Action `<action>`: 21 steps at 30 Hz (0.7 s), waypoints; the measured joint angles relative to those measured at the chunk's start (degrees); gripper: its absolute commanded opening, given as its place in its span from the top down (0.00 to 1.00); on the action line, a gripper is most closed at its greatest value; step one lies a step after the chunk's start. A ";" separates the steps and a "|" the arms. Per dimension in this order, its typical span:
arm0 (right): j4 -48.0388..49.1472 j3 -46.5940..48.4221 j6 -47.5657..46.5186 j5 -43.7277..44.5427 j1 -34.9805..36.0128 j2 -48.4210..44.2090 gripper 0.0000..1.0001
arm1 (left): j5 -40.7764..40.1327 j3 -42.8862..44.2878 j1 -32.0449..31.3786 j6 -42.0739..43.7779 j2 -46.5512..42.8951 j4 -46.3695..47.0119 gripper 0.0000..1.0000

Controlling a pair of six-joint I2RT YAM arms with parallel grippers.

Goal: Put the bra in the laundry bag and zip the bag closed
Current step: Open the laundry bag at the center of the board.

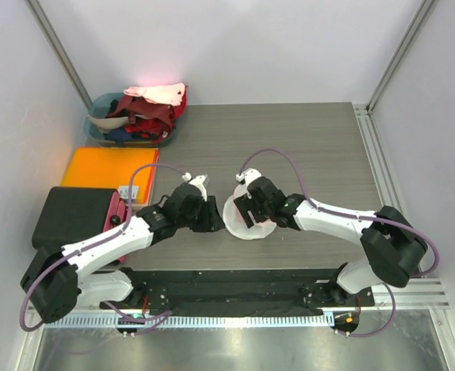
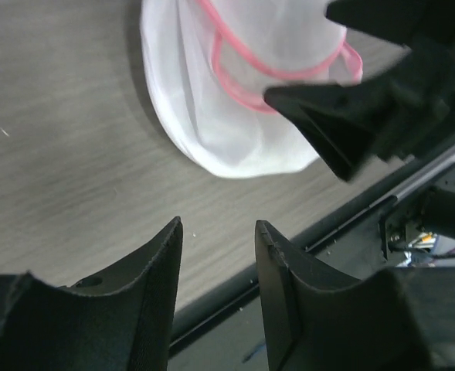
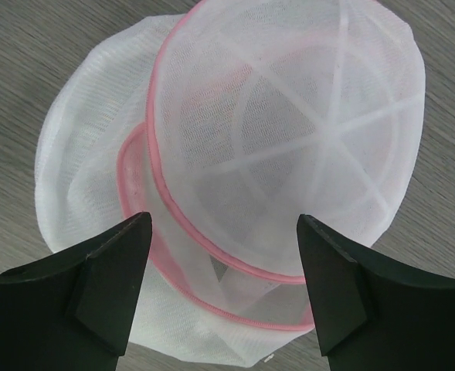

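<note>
Right wrist: right pincer [image 3: 223, 224] over laundry bag [image 3: 289, 116]

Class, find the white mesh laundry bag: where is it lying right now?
In the top view, the laundry bag lies on the table towards its near edge, beneath the open right gripper, with the left gripper just to its left.

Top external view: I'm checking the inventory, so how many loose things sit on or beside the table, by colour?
White: 1, round white mesh laundry bag with pink trim
Teal: 1, teal plastic bin of clothes
Orange: 1, flat orange board
Black: 1, black box
Total: 4
</note>
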 measured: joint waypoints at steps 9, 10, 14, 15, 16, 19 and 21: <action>5.22 -2.62 -2.80 5.16 0.35 2.36 0.50 | -2.54 -5.27 -4.37 -6.69 -9.07 3.67 0.58; 5.90 -2.86 -2.69 5.42 0.35 2.25 0.65 | -2.82 -5.75 -4.70 -7.19 -9.35 3.91 0.59; 7.58 -2.93 -2.56 5.90 0.37 2.01 0.89 | -4.50 -6.95 -6.14 -9.07 -9.14 4.15 0.59; 7.91 -2.93 -2.47 6.12 0.37 2.01 0.94 | -4.87 -6.93 -6.54 -9.44 -8.87 4.26 0.59; 8.07 -2.93 -2.34 6.34 0.37 1.99 0.99 | -5.18 -6.93 -6.84 -9.62 -8.61 4.42 0.56; 7.63 -2.54 -1.55 8.39 0.35 1.46 0.99 | -6.14 -6.32 -8.09 -9.94 -6.80 4.61 0.48; 5.38 -0.87 -0.46 10.05 0.31 1.03 0.99 | -6.80 -5.07 -9.01 -10.03 -4.98 4.63 0.46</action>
